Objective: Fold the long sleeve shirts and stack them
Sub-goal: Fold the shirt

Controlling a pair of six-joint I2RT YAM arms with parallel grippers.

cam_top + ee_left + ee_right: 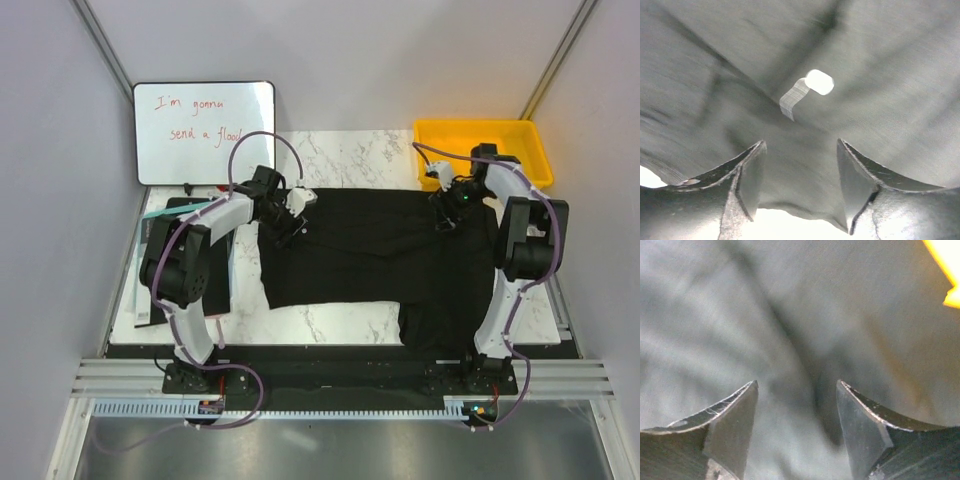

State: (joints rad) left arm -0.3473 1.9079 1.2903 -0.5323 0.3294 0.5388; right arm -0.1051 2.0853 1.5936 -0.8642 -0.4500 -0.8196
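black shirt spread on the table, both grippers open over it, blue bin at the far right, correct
No, the bin is yellow, not blue; the top view shows it. The rest holds: black shirt spread on the table, left gripper and right gripper open over it.

Overhead looks down; wrist cameras near shirt.

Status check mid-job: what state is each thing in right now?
Shirt: spread out, not folded up.
Left pincer: open, over the shirt's far-left corner.
Right pincer: open, over the shirt's far-right part.
Bin: no shirt seen inside.
Whiteboard: red writing.
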